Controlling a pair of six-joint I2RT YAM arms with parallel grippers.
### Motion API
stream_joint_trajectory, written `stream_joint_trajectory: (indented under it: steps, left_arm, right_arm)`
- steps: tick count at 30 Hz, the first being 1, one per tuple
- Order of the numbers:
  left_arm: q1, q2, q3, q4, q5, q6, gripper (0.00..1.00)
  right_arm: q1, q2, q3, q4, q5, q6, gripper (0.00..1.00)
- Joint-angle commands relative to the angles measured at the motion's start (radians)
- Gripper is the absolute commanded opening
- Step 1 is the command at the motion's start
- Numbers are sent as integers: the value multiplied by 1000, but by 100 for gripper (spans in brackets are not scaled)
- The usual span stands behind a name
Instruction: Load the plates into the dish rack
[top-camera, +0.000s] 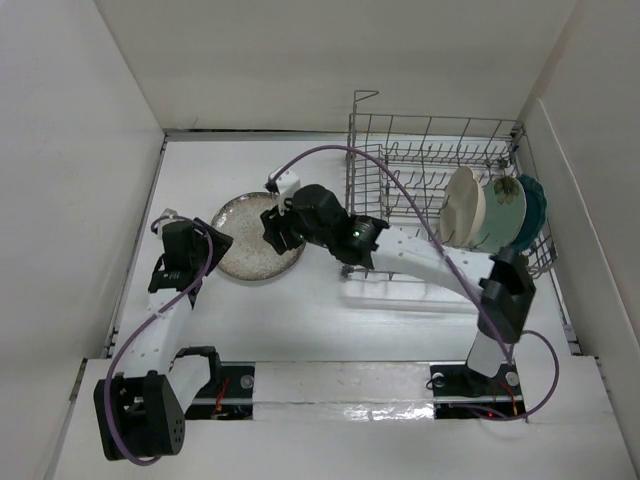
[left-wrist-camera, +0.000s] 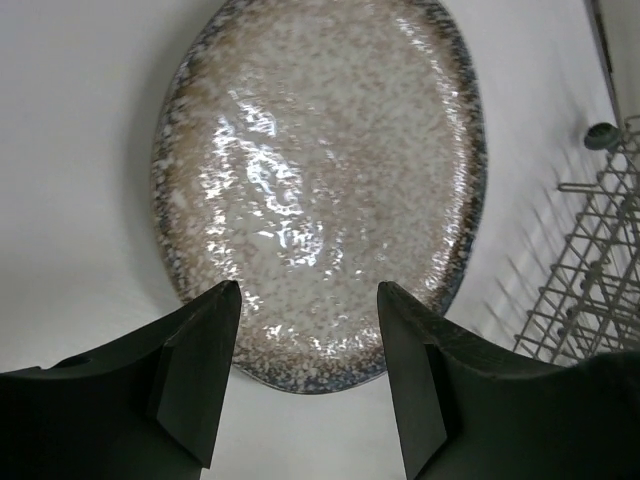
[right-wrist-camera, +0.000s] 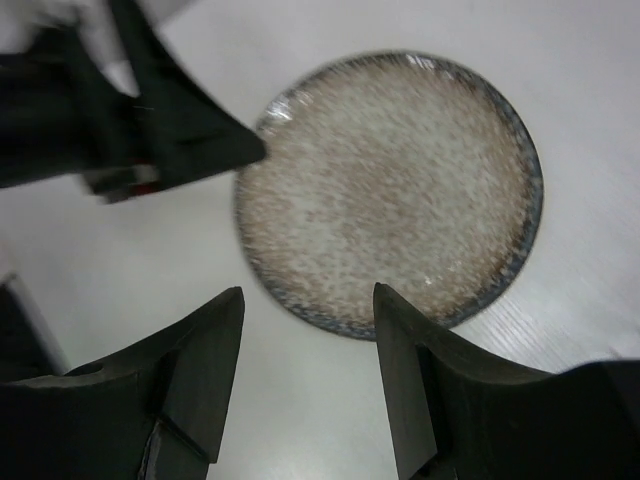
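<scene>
The speckled grey-beige plate (top-camera: 250, 255) (left-wrist-camera: 320, 180) (right-wrist-camera: 390, 190) lies flat on the white table, left of the dish rack (top-camera: 400, 160). My left gripper (top-camera: 213, 240) (left-wrist-camera: 310, 300) hovers at the plate's left edge, open, the near rim showing between its fingers with nothing gripped. Over the plate's right edge is my right gripper (top-camera: 273, 230) (right-wrist-camera: 308, 300), also open and empty. Three plates stand upright at the right end of the rack: a cream one (top-camera: 462, 205), a pale mint one (top-camera: 500, 210) and a dark teal one (top-camera: 533, 210).
White walls box in the table on the left, back and right. The rack's raised wire handle (top-camera: 363, 97) stands at its back left corner. The rack's wires (left-wrist-camera: 590, 290) appear at the right of the left wrist view. A left-gripper finger (right-wrist-camera: 190, 130) shows in the right wrist view.
</scene>
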Motion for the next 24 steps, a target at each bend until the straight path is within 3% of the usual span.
stream_joint_trajectory:
  steps: [1,7,12,17,24]
  left_arm:
    - [18,-2,-26,61,-76,-82,54]
    - [18,7,-60,29,-178,-72,61]
    - [91,108,-158,122,-39,-61,59]
    - [101,111,-213,196,14,-78,58]
    - [101,249,-227,307,98,-75,57]
  right_arm:
    - [70,-157,-68,94,-13,-53,60]
    - [142,-422,-264,183,-17,-36,61]
    - [142,-585,-367,186,19,-40,61]
    - [142,-660,-405,194,24,-42,61]
    - [142,-666,-435,212,29,-39,61]
